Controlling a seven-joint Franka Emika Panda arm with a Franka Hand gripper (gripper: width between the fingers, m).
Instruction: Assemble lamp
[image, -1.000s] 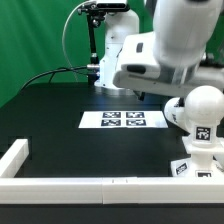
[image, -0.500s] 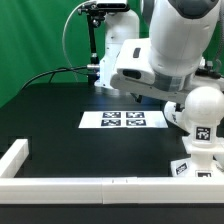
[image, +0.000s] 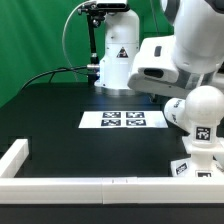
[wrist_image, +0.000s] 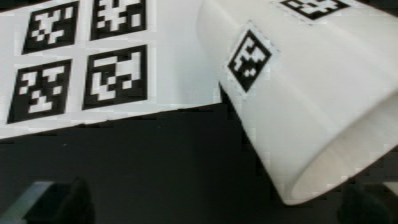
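**1. Gripper** (wrist_image: 217, 200): jaws spread wide, nothing held. We see 2 dark, blurred fingertips (wrist_image: 50, 200) above the black table (image: 60, 130).

**2. Lamp shade** (wrist_image: 294, 100): on its side, wide end lying ahead of the right fingertip, just beside the marker board (wrist_image: 80, 60).

**3. Bulb** (image: 205, 103): apparently seated on the lamp base (image: 200, 162), close by the shade at the exterior view's right.

**Handling note:** we judge the step in hand to be grasping the shade. We would centre the jaws across the taper and descend square so both pads meet the wall together. A tapered, rolling part may squirt out of an off-centre pinch. We would also keep clear of the bulb.
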